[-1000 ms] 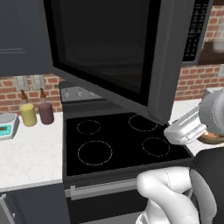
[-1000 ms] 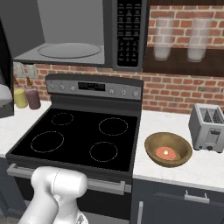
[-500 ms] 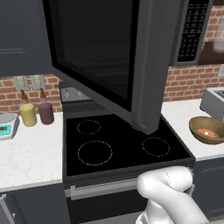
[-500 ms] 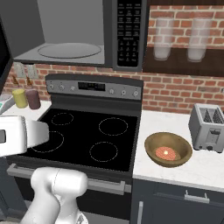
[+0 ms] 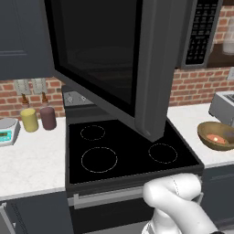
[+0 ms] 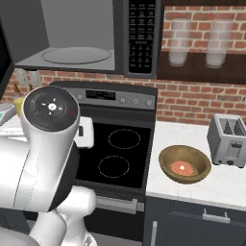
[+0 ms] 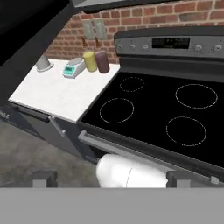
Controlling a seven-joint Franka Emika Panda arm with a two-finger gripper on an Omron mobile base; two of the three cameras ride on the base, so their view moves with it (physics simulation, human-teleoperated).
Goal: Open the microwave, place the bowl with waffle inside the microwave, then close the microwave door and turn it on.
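The microwave door (image 5: pixel 114 59) stands swung wide open, and the right base view alone reveals the microwave (image 6: pixel 91 36) interior with its turntable. The bowl (image 6: pixel 185 164) sits on the counter at about 3 o'clock of the stove (image 6: pixel 117 153), beside the toaster (image 6: pixel 229 141), with the waffle (image 6: pixel 183 168) inside it. The gripper (image 7: pixel 111 177) looks over the stove; its tips sit wide apart, holding nothing.

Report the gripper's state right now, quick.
Gripper: open, fingertips wide apart, holding nothing, in front of the stove.
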